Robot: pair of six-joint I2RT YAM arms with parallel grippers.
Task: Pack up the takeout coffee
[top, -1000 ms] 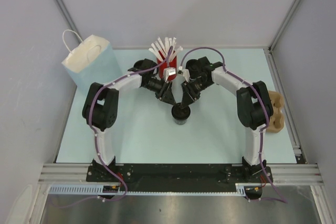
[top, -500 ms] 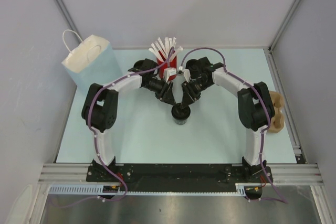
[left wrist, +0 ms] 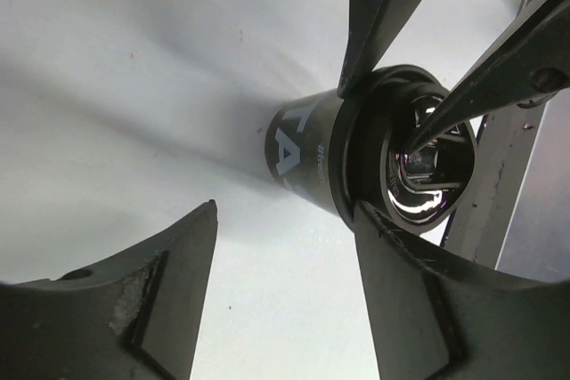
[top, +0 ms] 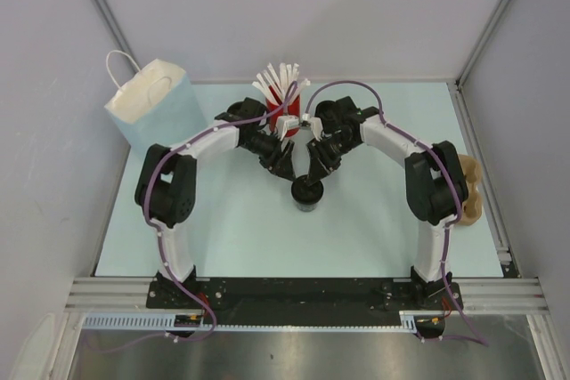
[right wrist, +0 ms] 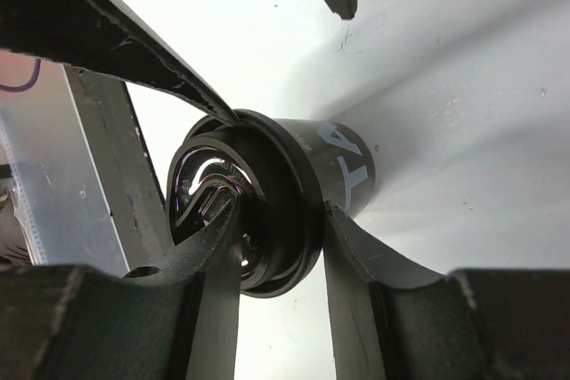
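Takeout coffee, upright at mid-table, near red cup of white sticks, right gripper pinching its wall, one finger inside, left gripper spread, one finger touching rim

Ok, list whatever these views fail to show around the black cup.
- Cup contents: both wrist views show only glare inside the takeout coffee, with a right gripper finger in its mouth.
- Cup lettering: curves out of sight in both wrist views.
- Red cup: top view, left arm crosses its lower part.
- Cardboard tray: top view, right arm covers its left edge.
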